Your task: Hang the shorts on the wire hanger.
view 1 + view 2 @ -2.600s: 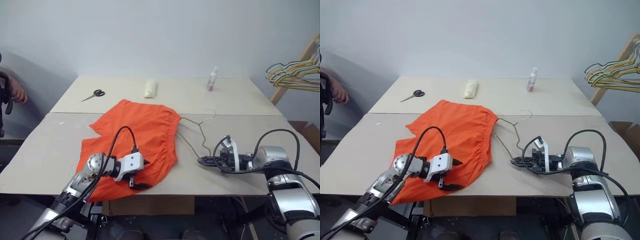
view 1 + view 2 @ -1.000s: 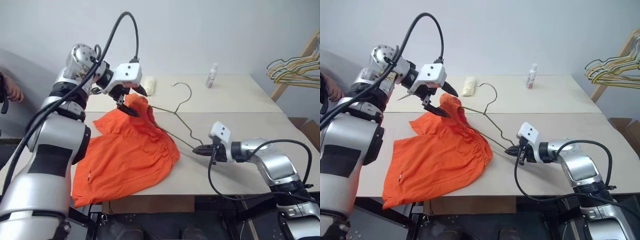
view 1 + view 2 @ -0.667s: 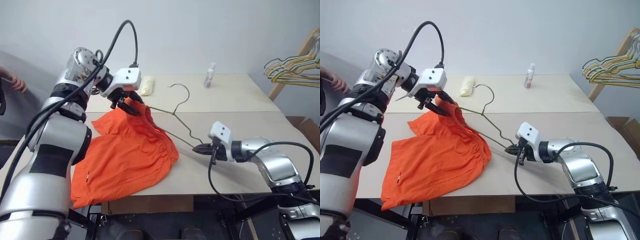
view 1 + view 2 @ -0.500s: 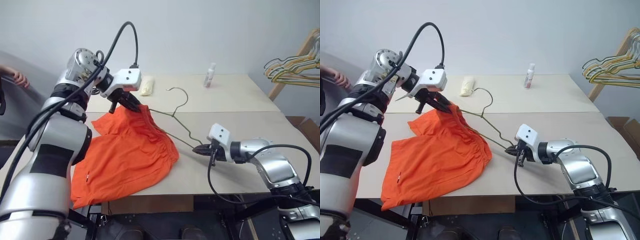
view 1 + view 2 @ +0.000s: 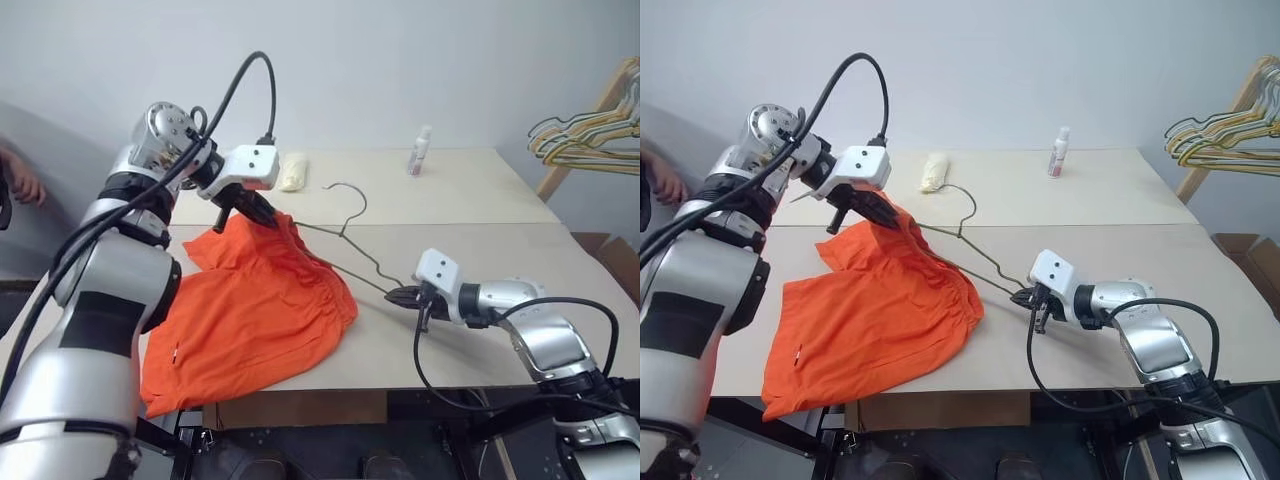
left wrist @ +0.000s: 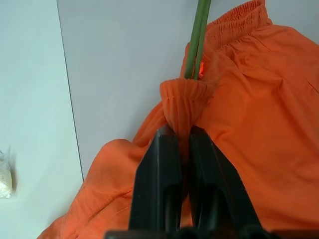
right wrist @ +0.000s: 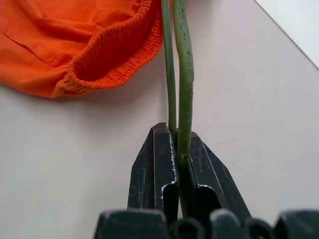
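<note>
Overhead, the left end effector (image 5: 262, 212) is reaching down from a raised arm, pinching the shorts (image 5: 255, 310) by their waistband while the rest is lying on the counter (image 5: 470, 200). Low at the right, the right end effector (image 5: 397, 296) is clamping the wire hanger (image 5: 345, 228) by one corner, holding it tilted.

Left gripper (image 6: 179, 137) jaws pinch shorts (image 6: 249, 129) waistband bunch; wire hanger (image 6: 198, 35) emerges beyond.

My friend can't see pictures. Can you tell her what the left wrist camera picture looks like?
The left tool is pinched shut on a bunched fold of the orange shorts, right at their gathered waistband. The thin wire hanger runs into the fabric just beyond the fold, above a pale table.
</note>
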Robot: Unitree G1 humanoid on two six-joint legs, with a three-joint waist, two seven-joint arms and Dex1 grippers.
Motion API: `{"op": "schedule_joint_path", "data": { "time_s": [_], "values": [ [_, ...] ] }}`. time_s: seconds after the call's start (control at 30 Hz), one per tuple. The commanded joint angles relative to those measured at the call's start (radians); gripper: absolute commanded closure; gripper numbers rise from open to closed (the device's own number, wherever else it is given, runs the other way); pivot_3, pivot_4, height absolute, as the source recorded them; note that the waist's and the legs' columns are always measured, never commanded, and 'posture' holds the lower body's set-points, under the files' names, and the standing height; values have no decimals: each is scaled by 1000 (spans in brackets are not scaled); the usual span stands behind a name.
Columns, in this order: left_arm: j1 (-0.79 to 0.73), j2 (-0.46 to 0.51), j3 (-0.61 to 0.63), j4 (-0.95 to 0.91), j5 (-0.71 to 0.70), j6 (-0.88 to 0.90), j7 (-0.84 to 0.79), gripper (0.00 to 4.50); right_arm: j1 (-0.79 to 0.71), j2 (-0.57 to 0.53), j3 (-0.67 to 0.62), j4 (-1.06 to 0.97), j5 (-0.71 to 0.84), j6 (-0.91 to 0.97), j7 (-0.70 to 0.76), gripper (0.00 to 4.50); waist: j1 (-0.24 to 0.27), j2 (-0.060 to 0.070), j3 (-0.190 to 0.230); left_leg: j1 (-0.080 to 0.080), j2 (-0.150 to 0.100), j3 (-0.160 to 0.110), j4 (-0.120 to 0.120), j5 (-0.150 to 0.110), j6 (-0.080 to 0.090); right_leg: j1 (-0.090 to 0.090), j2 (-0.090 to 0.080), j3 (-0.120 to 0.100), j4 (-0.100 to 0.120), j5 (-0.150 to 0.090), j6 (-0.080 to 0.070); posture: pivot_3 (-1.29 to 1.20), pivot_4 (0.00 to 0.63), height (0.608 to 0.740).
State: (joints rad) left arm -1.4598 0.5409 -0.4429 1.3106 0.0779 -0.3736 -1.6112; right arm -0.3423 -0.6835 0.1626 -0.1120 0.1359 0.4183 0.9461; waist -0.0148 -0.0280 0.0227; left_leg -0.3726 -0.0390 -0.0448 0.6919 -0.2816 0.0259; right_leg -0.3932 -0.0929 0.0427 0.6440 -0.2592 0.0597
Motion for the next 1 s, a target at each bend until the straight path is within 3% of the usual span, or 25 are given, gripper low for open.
{"op": "schedule_joint_path", "data": {
  "time_s": [0.03,0.23,0.77,0.87,1.0],
  "values": [
    [3,-2,39,-20,-32,-22,-3,4179,-17,16,-9,-59,11,-51,-6,4500,-1,0,0,0,0,0,1,0,0,0,0,0,1,0,0,-26,0,740],
    [13,-9,56,-22,-38,-6,-3,2403,-9,18,-6,-76,8,-44,-4,4500,0,0,0,0,0,0,2,-1,1,0,0,0,2,0,0,-25,0,740],
    [25,-13,-2,-12,-33,18,-3,2403,-2,23,-3,-92,13,-93,-3,4500,-2,0,0,0,0,0,2,-1,1,1,1,0,3,0,0,-32,0,740],
    [27,-15,-15,-10,-33,25,-3,2992,-2,25,-3,-99,16,-102,-2,4500,-2,0,0,0,0,0,2,-1,1,1,1,0,3,0,0,-32,0,740],
    [27,-16,-48,-15,-67,38,-3,4300,-4,26,-2,-99,13,-114,-2,4500,-2,0,0,0,0,0,2,-1,1,1,1,0,3,0,0,-33,0,740]
  ]
}}
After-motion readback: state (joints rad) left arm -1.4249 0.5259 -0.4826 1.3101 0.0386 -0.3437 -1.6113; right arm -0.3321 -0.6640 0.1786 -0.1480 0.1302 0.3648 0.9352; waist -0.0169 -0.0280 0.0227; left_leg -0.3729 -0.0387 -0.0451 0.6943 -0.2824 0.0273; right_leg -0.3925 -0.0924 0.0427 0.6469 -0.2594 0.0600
